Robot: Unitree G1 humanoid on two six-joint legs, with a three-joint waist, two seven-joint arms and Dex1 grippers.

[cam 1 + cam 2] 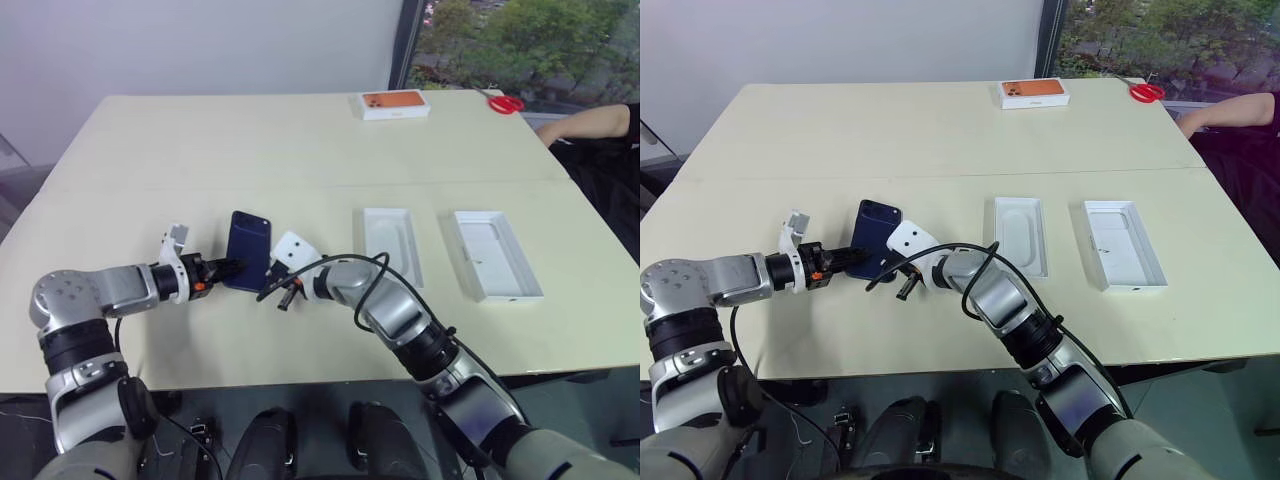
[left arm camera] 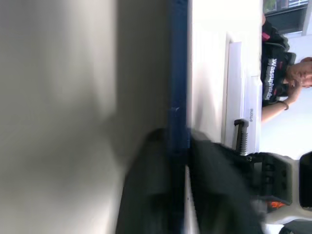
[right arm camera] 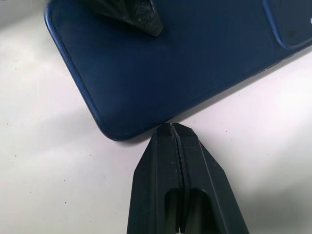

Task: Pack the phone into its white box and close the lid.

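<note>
phone (image 1: 248, 250) | clamped in left tool (image 1: 232, 266) | right tool (image 3: 171, 127) at its edge

we record one wide cream table (image 1: 300, 140), matt top, a seam running across it at mid-depth. behind it we note a plain pale wall (image 1: 200, 45). at the far right corner, a dark-framed window (image 1: 520, 40) with green trees beyond, daylight entering there. at the table's right edge we list a seated person's arm (image 1: 590, 122). under the near edge, dark grey floor (image 1: 600, 400).
</note>
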